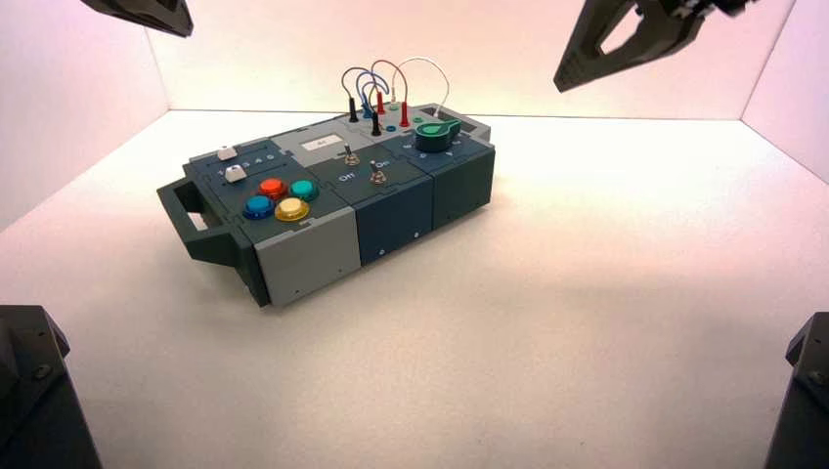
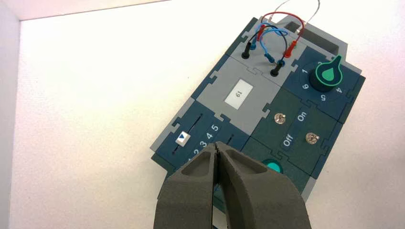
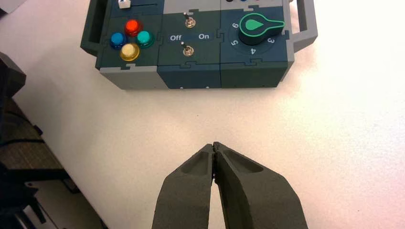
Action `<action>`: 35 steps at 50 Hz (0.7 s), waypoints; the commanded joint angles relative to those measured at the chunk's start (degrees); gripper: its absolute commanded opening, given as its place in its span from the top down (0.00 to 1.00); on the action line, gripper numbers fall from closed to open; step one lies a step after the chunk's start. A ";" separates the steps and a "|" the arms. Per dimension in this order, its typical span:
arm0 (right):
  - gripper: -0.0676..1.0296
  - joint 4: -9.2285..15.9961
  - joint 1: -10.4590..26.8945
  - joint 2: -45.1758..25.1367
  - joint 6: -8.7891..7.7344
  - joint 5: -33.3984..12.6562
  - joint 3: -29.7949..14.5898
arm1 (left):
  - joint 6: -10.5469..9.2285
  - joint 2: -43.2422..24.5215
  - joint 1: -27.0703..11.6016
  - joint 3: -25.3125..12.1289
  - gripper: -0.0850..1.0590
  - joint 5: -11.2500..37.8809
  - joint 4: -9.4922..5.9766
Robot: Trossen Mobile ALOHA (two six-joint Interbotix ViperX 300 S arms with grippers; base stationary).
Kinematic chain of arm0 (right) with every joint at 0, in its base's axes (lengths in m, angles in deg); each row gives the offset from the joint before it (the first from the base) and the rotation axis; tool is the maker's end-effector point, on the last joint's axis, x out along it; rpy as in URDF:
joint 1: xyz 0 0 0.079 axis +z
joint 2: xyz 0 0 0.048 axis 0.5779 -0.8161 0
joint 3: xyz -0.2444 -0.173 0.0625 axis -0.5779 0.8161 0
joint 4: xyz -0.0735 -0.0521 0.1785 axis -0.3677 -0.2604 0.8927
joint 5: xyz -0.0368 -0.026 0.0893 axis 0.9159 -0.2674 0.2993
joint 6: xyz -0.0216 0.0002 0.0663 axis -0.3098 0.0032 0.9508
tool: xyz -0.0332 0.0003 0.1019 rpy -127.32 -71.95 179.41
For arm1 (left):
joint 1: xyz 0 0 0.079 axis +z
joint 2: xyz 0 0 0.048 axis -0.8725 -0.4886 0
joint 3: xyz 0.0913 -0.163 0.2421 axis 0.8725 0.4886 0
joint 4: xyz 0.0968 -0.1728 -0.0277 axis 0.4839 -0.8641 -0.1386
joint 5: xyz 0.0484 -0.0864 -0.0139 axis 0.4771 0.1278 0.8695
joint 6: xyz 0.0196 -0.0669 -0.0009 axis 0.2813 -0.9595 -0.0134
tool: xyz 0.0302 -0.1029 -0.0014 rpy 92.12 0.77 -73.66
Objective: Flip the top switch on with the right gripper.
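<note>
Black and pointed, the right gripper (image 1: 560, 86) hangs at the upper right of the high view, to the right of the box (image 1: 308, 244) and apart from it. The left gripper (image 1: 187, 33) waits at the upper left. The box sits at a slant on the pale table (image 1: 587, 342), its handle (image 1: 217, 242) toward the left. Two metal toggle switches stand on its middle part: the top switch (image 1: 351, 157) on the far side, the lower switch (image 1: 377, 175) nearer the front edge. Four coloured buttons (image 1: 274, 201) lie to their left, the green-topped knob (image 1: 437, 135) to their right, and plugged wires (image 1: 404, 88) loop up behind the knob.

In the left wrist view, the left gripper's fingers are pressed together, holding nothing. Beyond them show a white slider (image 2: 183, 139) with a blue triangle, a label reading 61 (image 2: 239, 94), and both switches beside the words On and Off.

In the right wrist view, the right gripper's fingers are closed against each other with nothing between them, over bare table off the box's front side. Neither switch is touched; both levers lean toward the Off lettering (image 3: 175, 37).
</note>
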 commanded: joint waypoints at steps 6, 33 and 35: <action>0.96 3.25 0.18 -2.46 0.18 -3.16 -6.59 | -0.79 -5.45 -0.18 -4.75 0.95 1.41 -0.18; 0.96 6.94 12.92 -22.94 0.26 -3.25 -17.58 | -0.26 -28.12 -0.18 -13.10 0.95 -1.14 -0.18; 0.96 7.47 13.18 -25.84 0.26 -2.20 -19.07 | 0.18 -29.88 -0.09 -14.33 0.95 -1.14 0.00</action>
